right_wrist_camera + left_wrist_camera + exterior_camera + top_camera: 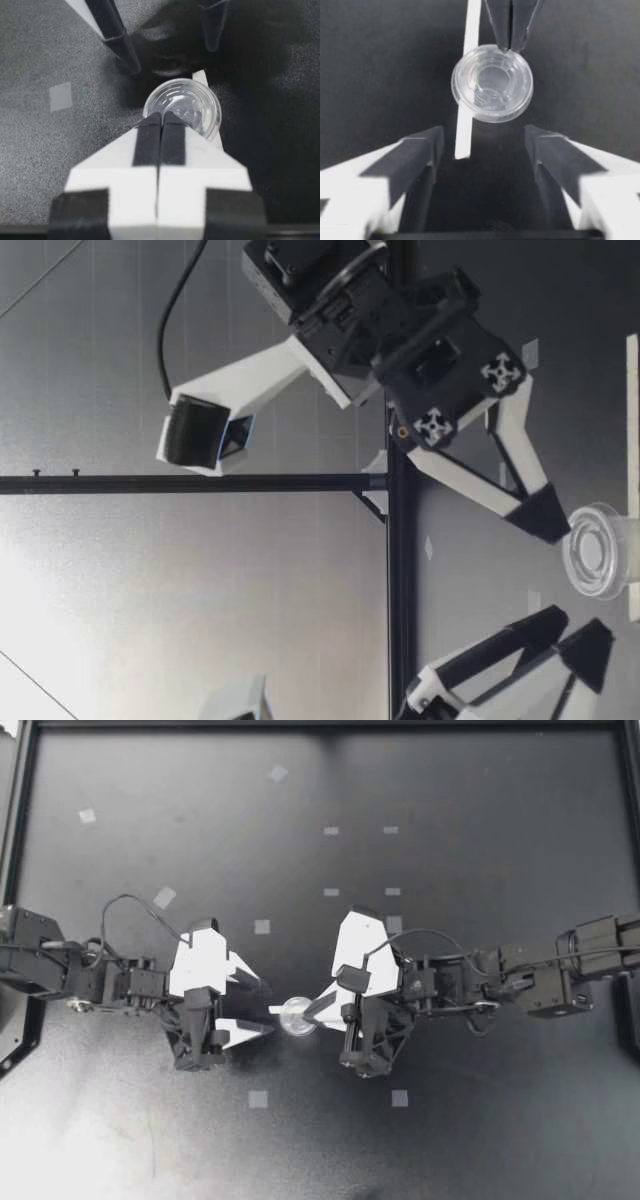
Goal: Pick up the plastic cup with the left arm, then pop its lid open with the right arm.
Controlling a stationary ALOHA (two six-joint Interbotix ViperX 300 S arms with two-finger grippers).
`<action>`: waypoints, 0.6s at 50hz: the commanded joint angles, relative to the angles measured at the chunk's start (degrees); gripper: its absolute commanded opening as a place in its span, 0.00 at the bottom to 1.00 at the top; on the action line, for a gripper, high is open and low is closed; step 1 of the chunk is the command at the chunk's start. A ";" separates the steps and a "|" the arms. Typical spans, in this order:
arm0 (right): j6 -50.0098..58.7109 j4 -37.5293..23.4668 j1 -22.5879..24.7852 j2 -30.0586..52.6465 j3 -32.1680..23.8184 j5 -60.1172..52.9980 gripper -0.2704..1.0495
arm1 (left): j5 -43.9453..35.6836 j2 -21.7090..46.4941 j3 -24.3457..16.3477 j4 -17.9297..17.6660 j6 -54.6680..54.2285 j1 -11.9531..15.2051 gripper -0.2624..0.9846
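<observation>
A small clear round dish point(296, 1017) is at the table's middle, over a thin white strip point(279, 1009). My right gripper point(309, 1011) is shut on the dish's rim; the right wrist view shows its fingers pressed together at the near edge of the dish point(186, 111). In the low view the dish point(598, 551) hangs tilted from that gripper point(547, 519), just above the table. My left gripper point(265, 1010) stands open facing the dish. In the left wrist view the dish point(492, 83) lies ahead of its spread fingers, not between them.
Several pale tape squares mark the dark table, such as one point(258, 1098) in front of the left gripper and another point(399, 1097) below the right arm. A black frame point(20, 820) borders the table's left and back.
</observation>
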 commanded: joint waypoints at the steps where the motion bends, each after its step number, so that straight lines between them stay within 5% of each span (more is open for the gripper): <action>1: 0.09 -0.09 0.26 -0.79 -1.41 -0.26 0.10 | -0.53 -0.09 -1.23 0.09 0.09 -0.09 0.73; 30: 0.18 -0.09 0.18 0.53 -1.85 1.41 0.10 | -1.49 3.87 -3.87 0.35 0.44 -0.09 0.73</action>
